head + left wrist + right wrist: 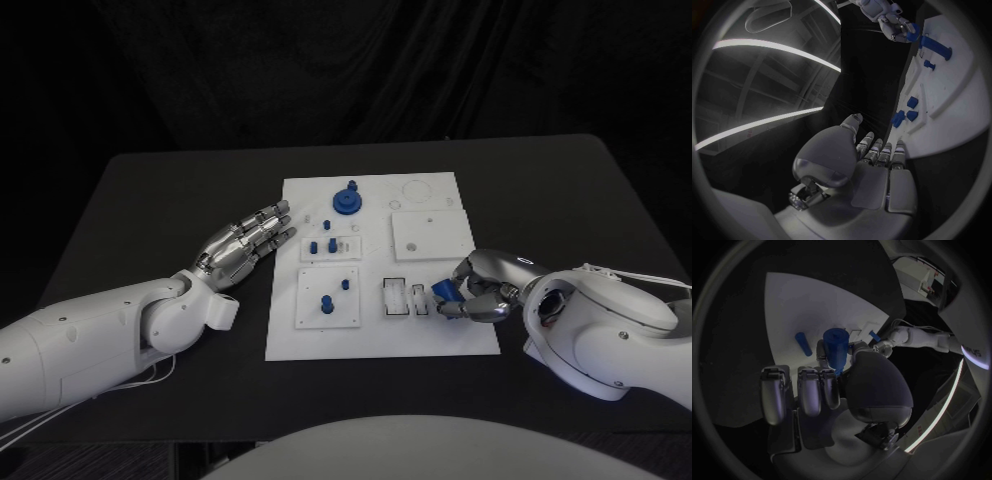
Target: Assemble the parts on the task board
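Observation:
The white task board (433, 335) lies in the middle of the black table. My right hand (479, 286) hovers over the board's right side and pinches a blue cylindrical part (444, 292) between thumb and fingers; the right wrist view shows that blue part (837, 347) upright in the right hand (836, 390). My left hand (251, 242) is raised with its fingers stretched out at the board's left edge, holding nothing. A blue round part (346, 200) stands at the board's far end. Small blue pegs (325, 246) stand near the left fingertips.
Two more blue pieces (332, 297) sit on a square sub-plate at the board's near left. Two narrow rectangular slots (394, 298) lie just left of the right hand. A plain square plate (430, 233) lies at the board's far right. Bare black table (159, 200) surrounds the board.

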